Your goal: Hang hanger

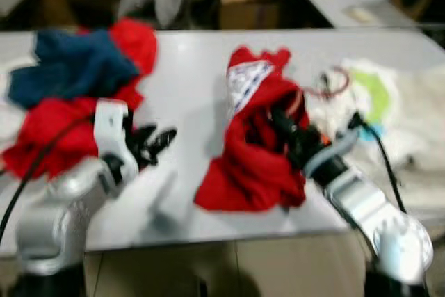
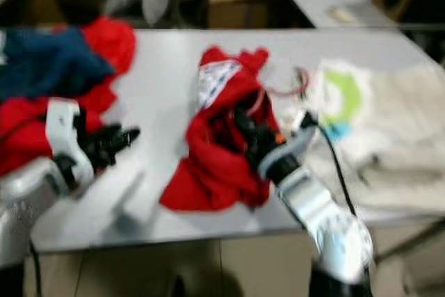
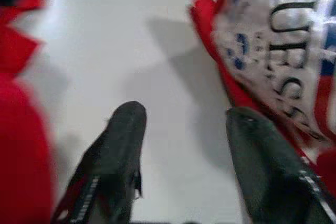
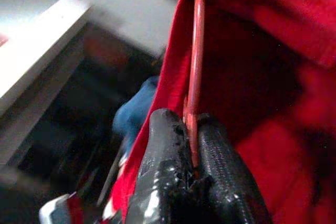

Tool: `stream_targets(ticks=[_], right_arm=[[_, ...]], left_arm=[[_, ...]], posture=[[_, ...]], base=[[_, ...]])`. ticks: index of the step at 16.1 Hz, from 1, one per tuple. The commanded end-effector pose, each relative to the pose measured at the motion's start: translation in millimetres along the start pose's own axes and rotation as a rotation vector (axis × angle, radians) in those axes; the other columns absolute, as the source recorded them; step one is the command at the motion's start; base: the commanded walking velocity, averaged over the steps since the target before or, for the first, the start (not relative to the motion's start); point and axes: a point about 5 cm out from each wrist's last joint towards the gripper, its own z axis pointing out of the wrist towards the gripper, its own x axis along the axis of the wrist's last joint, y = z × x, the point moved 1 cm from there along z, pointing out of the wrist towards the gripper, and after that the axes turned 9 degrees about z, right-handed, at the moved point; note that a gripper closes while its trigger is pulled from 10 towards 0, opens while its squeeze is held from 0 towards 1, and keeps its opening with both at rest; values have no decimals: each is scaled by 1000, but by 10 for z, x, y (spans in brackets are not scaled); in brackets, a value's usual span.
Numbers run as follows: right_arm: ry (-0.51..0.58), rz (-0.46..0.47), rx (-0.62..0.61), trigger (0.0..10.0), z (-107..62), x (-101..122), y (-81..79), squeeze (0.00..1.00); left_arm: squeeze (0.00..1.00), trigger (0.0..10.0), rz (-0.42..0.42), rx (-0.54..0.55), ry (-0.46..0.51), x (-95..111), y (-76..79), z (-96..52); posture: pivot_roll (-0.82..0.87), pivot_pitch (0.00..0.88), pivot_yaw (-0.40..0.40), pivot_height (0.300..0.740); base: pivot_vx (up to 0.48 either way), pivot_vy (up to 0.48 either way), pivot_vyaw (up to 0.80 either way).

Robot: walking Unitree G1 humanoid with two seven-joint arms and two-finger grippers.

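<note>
Left eye view: a white table (image 1: 188,67) carries several garments. A red shirt (image 1: 254,151) lies crumpled at mid-table. The right gripper (image 1: 281,122) is buried in its folds, arm reaching in from the near right. The left gripper (image 1: 156,142) hovers over bare table to the left of the shirt, touching nothing. A red and blue pile (image 1: 76,81) sits at the far left; a white garment (image 1: 389,109) with a green print lies at the right. The picture is blurred, so fine detail is uncertain.

Right eye view: same layout. A thin red wire loop, likely the hook of the hanger (image 2: 295,88), shows just right of the shirt's upper part.

Left wrist view: the left fingers (image 3: 118,156) stand wide apart with only table between them. The shirt's printed panel lies close beside one finger.

Right wrist view: the right fingers (image 4: 165,182) are pressed tight on a thin red rod of the hanger, with red cloth draped right beside it.

Assessment: the hanger is gripped and appears to sit inside the shirt. No rail or hook to hang it on is visible. Lifting, carrying and hanging all seem to remain; the task looks early.
</note>
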Motion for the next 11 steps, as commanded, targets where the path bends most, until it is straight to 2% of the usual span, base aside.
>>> stream_targets(ticks=[1, 3, 4, 6, 8, 11], right_arm=[[-6, -22, 19, 10000, -99, 38, -26, 0], [-38, -38, 0, 10000, -296, -2, 55, 0], [-43, -40, -8, 10000, -373, -10, 98, 0], [-3, -33, -57, 10000, -514, 14, 194, 0], [33, -22, -60, 10000, -544, 41, 196, 0], [-4, -53, -45, 10000, -516, -24, 159, 0]], left_arm=[[824, 10000, 38, 23, 48, 91, 58, -16], [275, 10000, 98, 21, 63, 25, 172, -77], [278, 10000, 140, 1, 47, -45, 234, -91], [278, 10000, 158, -34, 26, -140, 337, -60], [278, 10000, 212, -4, 23, -131, 306, 4], [290, 10000, 226, 22, 41, -126, 261, 3]], posture=[[127, 79, -2, 740], [123, 94, 1, 740], [124, 88, 3, 740], [106, 68, 24, 740], [102, 79, 26, 740], [90, 74, 40, 740]], base=[[0, 0, 788], [0, 0, 791], [0, 0, 788], [0, 0, 788], [0, 0, 788], [0, 0, 788]])
